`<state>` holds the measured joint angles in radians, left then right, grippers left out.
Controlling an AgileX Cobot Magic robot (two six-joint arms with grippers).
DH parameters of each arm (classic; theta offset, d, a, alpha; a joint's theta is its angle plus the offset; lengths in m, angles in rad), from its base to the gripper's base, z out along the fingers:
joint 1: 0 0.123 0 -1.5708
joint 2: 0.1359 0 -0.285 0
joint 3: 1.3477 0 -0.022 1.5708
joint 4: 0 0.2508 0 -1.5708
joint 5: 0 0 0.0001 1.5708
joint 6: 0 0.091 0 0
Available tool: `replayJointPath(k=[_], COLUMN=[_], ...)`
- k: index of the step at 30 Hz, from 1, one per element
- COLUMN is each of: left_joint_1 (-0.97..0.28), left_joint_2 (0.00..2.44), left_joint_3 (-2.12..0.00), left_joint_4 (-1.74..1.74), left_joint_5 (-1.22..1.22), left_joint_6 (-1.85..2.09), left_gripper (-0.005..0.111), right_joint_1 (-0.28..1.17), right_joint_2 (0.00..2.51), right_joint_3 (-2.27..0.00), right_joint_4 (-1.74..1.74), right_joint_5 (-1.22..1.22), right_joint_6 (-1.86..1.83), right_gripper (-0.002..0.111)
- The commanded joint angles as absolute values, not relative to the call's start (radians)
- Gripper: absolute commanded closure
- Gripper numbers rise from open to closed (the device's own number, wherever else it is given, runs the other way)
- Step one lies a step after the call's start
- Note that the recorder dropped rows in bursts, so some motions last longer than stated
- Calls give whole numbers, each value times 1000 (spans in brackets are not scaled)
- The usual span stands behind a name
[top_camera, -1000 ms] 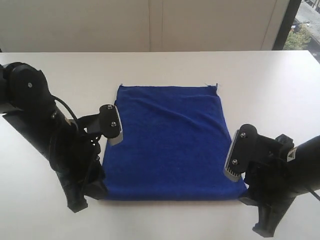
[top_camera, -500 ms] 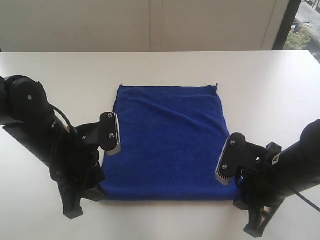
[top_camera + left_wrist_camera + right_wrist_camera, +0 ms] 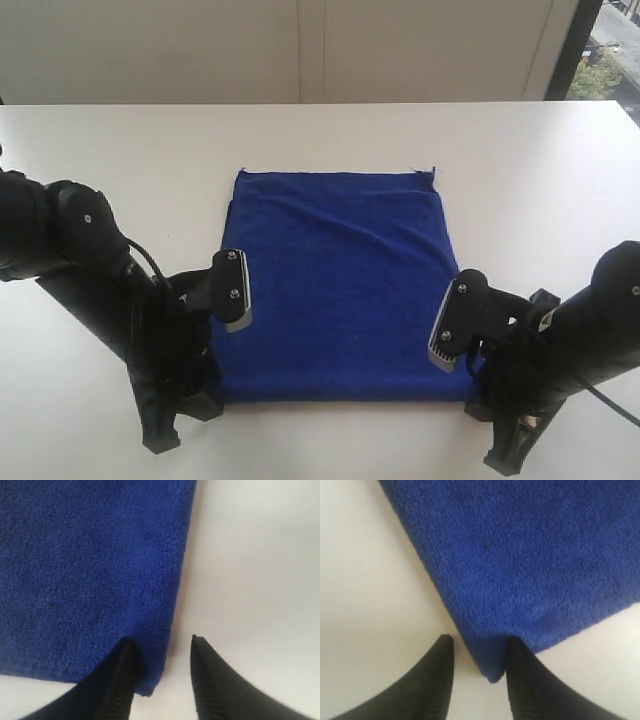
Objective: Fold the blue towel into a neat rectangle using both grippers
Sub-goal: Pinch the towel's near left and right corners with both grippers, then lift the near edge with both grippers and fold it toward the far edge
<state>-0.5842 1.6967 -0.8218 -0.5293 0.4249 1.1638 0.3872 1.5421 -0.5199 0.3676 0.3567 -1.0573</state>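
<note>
The blue towel [image 3: 335,270] lies spread flat on the white table [image 3: 530,170], with a few soft creases near its far edge. My left gripper [image 3: 203,404] is down at the towel's near left corner. In the left wrist view the left gripper [image 3: 161,640] is open, one finger [image 3: 117,680] over the blue towel [image 3: 90,570] and the other on bare table. My right gripper [image 3: 479,407] is at the near right corner. In its wrist view the right gripper [image 3: 479,639] is open, and the corner of the blue towel [image 3: 530,555] lies between its fingers.
A pale wall [image 3: 300,50] runs behind the table, and a window [image 3: 610,50] shows at the far right. Both arms crowd the near edge of the table beside the towel.
Both arms have lowered and moved in toward the towel's near corners. The left arm dropped and shifted slightly toward the towel; the right arm dropped and slid slightly inward.
</note>
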Motion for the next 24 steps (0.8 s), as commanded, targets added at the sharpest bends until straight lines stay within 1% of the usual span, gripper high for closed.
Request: replayJointPath(k=[1, 4, 6, 12, 24], left_joint_1=[-584, -584, -584, -584, -584], left_joint_2=[1720, 1720, 1720, 1709, 1474], left_joint_3=[-814, -814, -814, -817, -832], left_joint_4=[-545, -545, -542, -542, -542], left_joint_5=[443, 445, 445, 468, 656], left_joint_6=[1163, 1163, 1166, 1141, 1044], left_gripper=[86, 105, 107, 107, 107], right_joint_1=[387, 387, 387, 387, 387], right_joint_2=[1571, 1571, 1567, 1500, 1246], right_joint_3=[-525, -525, -525, -525, -525], right_joint_4=[374, 374, 370, 349, 385], right_joint_5=[357, 357, 357, 408, 689], right_joint_6=[-1071, -1071, -1071, -1096, -1065], right_gripper=[86, 99, 108, 108, 108])
